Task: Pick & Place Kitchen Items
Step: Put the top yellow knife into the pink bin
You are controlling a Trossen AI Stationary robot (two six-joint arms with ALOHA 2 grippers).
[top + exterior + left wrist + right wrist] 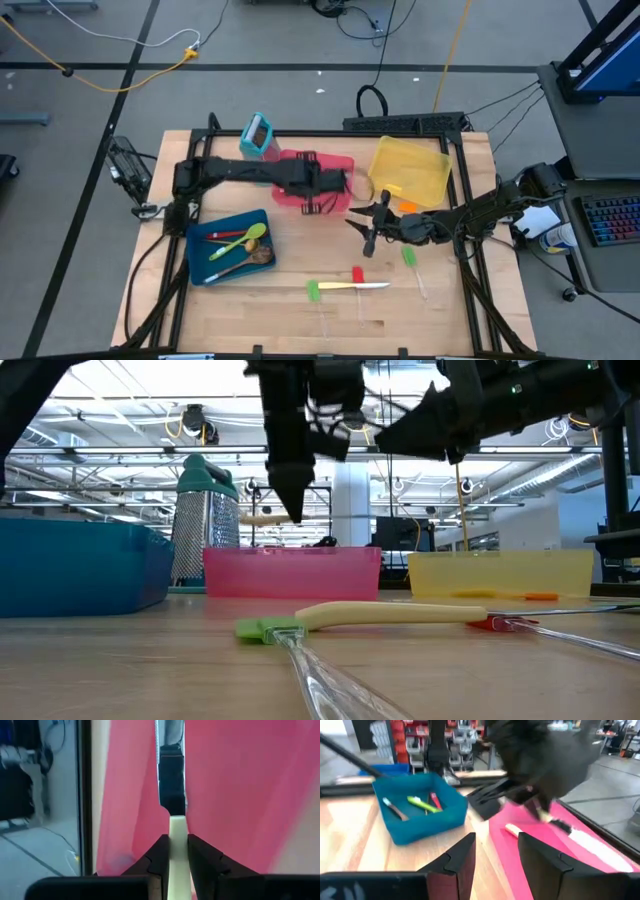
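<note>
- Your left gripper (174,851) hangs over the red tray (345,165) at the back of the table, its fingers (157,857) pressed to either side of a cream-handled knife (176,845); the handle sits between them with the dark blade pointing away over the tray floor, a hold that looks set for a drop into that tray.
- Whether that pinch is loosening you cannot tell; the handle touches both fingers.
- Your right gripper (368,236) hovers with jaws apart and empty, between the red tray and the yellow tray (432,182), apparently waiting its turn. Its own camera looks across at the knife and the left arm.
- The blue tray (199,262) at the front left already carries a red spoon (228,236), a green spoon (240,241) and a wooden spoon (248,261).
- Left on the bare table (250,320) near the front: a second cream-handled knife (350,286), a green-ended utensil (409,257), a red-ended one and another green-ended one. An orange piece (406,207) lies just in front of the yellow tray.
- The teal box grater (259,136) stands upright to the left of the red tray.
</note>
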